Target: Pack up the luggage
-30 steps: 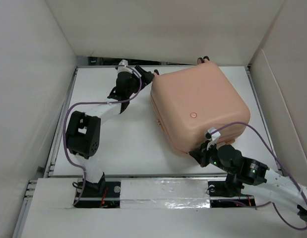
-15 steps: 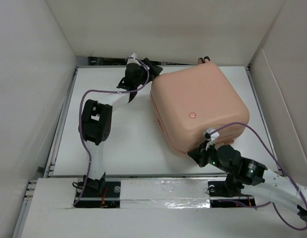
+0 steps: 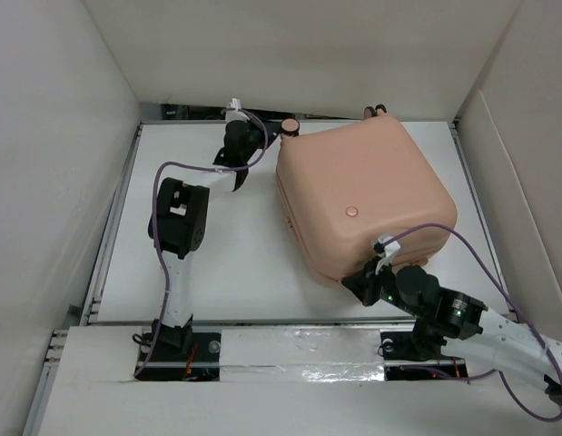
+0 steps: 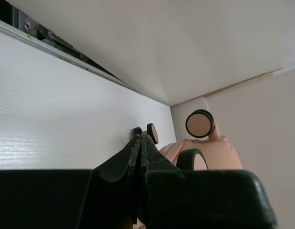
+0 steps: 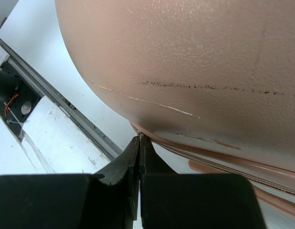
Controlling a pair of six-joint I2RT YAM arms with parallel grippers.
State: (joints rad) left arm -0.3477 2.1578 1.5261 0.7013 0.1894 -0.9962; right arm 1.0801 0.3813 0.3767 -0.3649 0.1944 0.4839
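The luggage (image 3: 362,195) lies closed on the white table, a peach-pink shell with its zipper seam (image 5: 218,164) running round the side. My left gripper (image 3: 271,132) is shut at its far left corner, right beside a pink-and-black wheel (image 3: 290,125). From the left wrist, the closed tips (image 4: 140,137) point at the wheels (image 4: 199,123), with nothing between them. My right gripper (image 3: 358,283) sits at the near corner. Its tips (image 5: 139,137) are shut right on the seam.
Tall white walls (image 3: 72,136) box in the table on the left, back and right. A metal rail (image 5: 66,119) runs along the table's near edge by the right gripper. Purple cables (image 3: 471,250) loop off both arms.
The left arm swung right along the back towards the luggage's far left wheel, and its gripper closed from wide open. The right arm and the luggage stayed put.
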